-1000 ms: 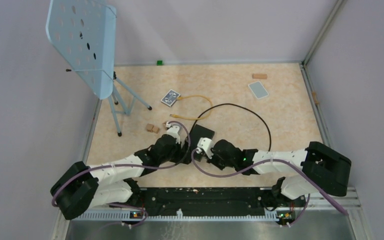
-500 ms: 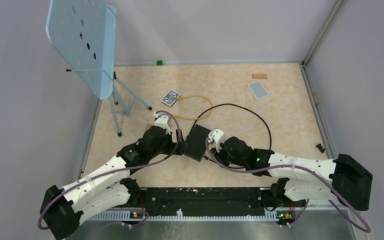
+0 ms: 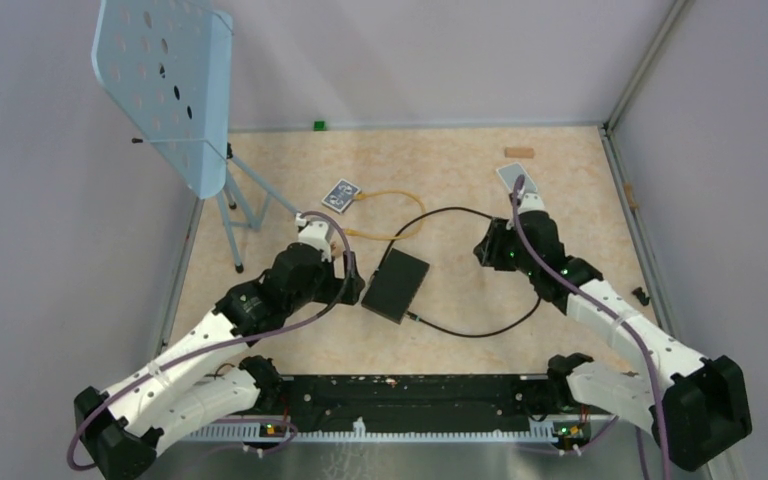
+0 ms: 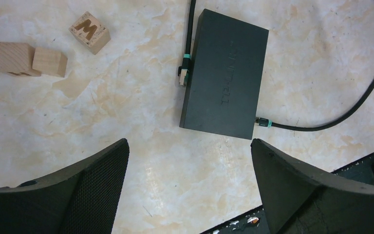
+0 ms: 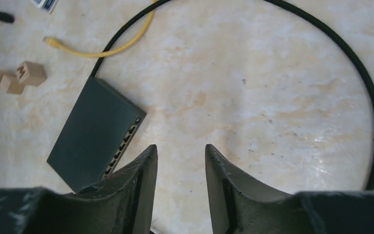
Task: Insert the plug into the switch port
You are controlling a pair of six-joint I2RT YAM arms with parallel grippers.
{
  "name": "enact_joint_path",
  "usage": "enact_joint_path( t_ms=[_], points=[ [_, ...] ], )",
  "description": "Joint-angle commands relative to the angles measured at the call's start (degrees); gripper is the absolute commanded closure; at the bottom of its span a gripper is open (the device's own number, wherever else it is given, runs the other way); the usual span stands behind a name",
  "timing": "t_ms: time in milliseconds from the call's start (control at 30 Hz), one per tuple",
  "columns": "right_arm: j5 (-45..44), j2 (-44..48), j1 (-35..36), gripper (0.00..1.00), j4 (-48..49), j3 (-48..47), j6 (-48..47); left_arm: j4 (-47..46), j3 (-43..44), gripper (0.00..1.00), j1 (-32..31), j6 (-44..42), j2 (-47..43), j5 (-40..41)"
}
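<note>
The desk (image 3: 580, 200) carries the black box (image 3: 395, 285) at mid-frame in the top view. The left gripper (image 4: 190, 146) hangs to the left of the box, jaws fully apart and empty. The right gripper (image 5: 181, 148) has its jaws partly apart, also empty. The plug (image 4: 259, 121) meets the switch port (image 4: 253, 120) at the box's lower right corner. I judge insertion complete.

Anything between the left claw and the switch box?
No. Left wrist view shows only bare tabletop between the left claw and the switch box.
</note>
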State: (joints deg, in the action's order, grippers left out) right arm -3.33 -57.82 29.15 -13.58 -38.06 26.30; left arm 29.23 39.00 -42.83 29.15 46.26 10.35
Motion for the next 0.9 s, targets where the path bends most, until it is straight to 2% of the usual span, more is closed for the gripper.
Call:
enact_joint_path(
  t_ms=[0, 133, 167, 233, 367, 500, 700, 867],
  points=[
    [1.65, -0.83, -6.01, 0.53, -3.08, -2.76, 6.19, 5.28, 6.50, 0.01, 0.18, -3.08, -0.89, 0.72],
    [-3.80, -5.07, -7.43, 0.25, -3.76, -7.08, 4.23, 7.44, 8.94, 0.01, 0.19, -7.12, -1.00, 1.49],
    [-5.45, -6.93, -7.71, 0.21, -4.20, -8.81, 3.53, 7.51, 8.76, 0.01, 0.16, -7.62, -1.00, 2.12],
    [-6.35, -11.29, -9.14, 0.19, -5.29, -12.78, 2.34, 7.23, 8.10, 0.01, 0.20, -7.56, -0.91, 2.21],
    [-6.74, -20.25, -11.37, 0.18, -5.80, -20.83, -1.02, 3.94, 6.28, 0.01, 0.11, -9.01, -0.90, -3.07],
    [-9.11, -30.61, -12.84, 0.17, -7.32, -29.77, -9.55, 3.63, 5.77, 0.01, 0.02, -9.24, -1.77, -3.37],
    [-3.50, -46.84, -18.04, 0.14, -18.99, -47.71, -19.90, 2.53, 5.18, 0.01, 0.02, -9.74, -0.99, -4.11],
    [-1.89, -52.62, -21.13, 0.13, -16.40, -50.76, -25.19, 2.24, 5.16, 0.01, 0.03, -9.98, -0.91, -4.78]
  ],
)
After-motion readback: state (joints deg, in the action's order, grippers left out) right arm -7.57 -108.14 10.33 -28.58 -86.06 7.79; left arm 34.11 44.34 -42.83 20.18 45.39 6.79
